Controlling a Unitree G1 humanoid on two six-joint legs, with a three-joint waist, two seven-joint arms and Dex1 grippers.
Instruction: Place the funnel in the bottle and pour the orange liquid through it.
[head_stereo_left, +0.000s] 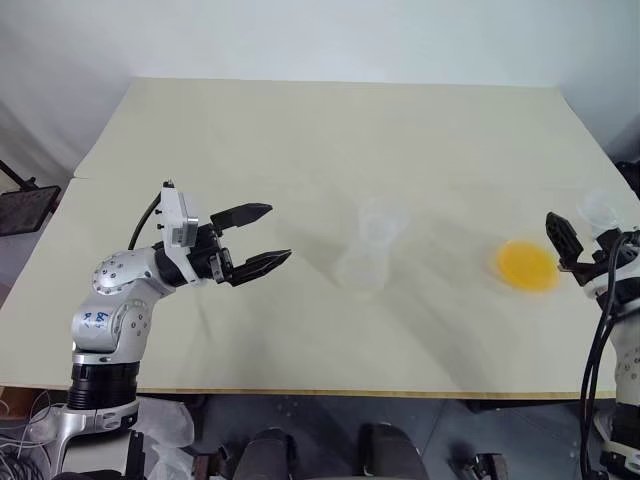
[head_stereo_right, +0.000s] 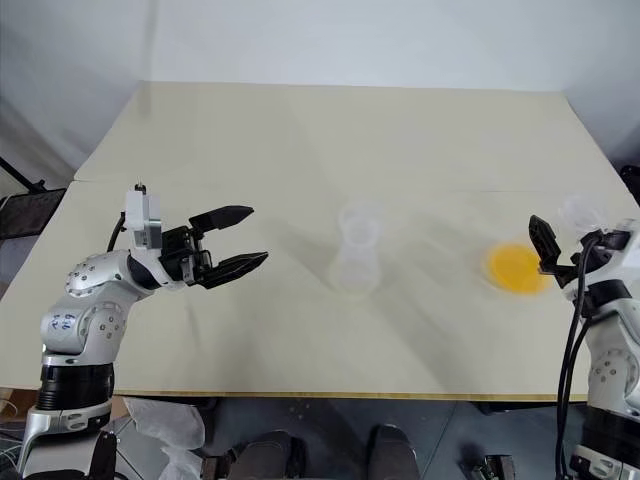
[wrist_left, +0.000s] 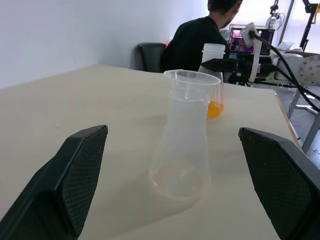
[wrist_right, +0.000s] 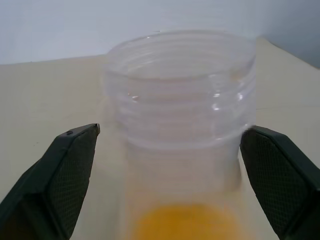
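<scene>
Bottle (head_stereo_left: 365, 262): frosted, translucent white, conical, upright near the middle of the pale table (head_stereo_left: 300, 140). Funnel (wrist_left: 192, 79): clear, wide round rim, seated in the bottle's neck, as the left wrist view shows. Orange liquid (head_stereo_left: 526, 265): bright, a shallow layer in the bottom of a clear flask (wrist_right: 180, 125) with a ribbed neck, standing well to the right of the bottle near the table's right edge. Right gripper (wrist_right: 170, 175): fingers spread wide, one on each side of the flask's neck, close beside it; whether they touch it cannot be told. Left gripper (head_stereo_left: 258, 238): fingers apart, empty, held over the table to the left of the bottle and pointing toward it. Person in dark clothing (wrist_left: 197, 40): seated beyond the right end of the table, near monitors.
</scene>
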